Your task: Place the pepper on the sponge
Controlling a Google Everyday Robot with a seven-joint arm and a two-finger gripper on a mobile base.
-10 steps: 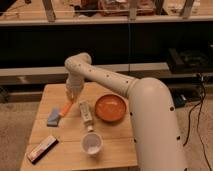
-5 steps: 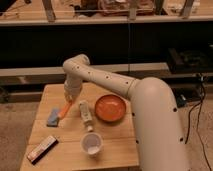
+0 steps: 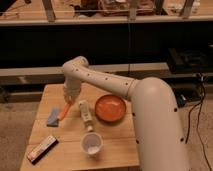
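Observation:
The slim orange-red pepper [image 3: 63, 111] hangs tilted from my gripper [image 3: 68, 102], which is shut on its upper end. Its lower tip reaches the right edge of the blue-grey sponge [image 3: 52, 118], which lies flat on the left part of the wooden table [image 3: 115, 145]. Whether the pepper touches the sponge I cannot tell. My white arm comes in from the right, bends above the table's back edge, and drops down to the gripper.
A round orange bowl [image 3: 110, 107] sits right of the gripper. A small pale bottle [image 3: 85, 114] lies between the bowl and the pepper. A white cup [image 3: 92, 144] stands near the front edge. At the front left corner lies a dark flat bar [image 3: 42, 148].
The gripper has moved a little to the left with the pepper, bringing the pepper's tip closer to the sponge. Everything else on the table is unmoved.

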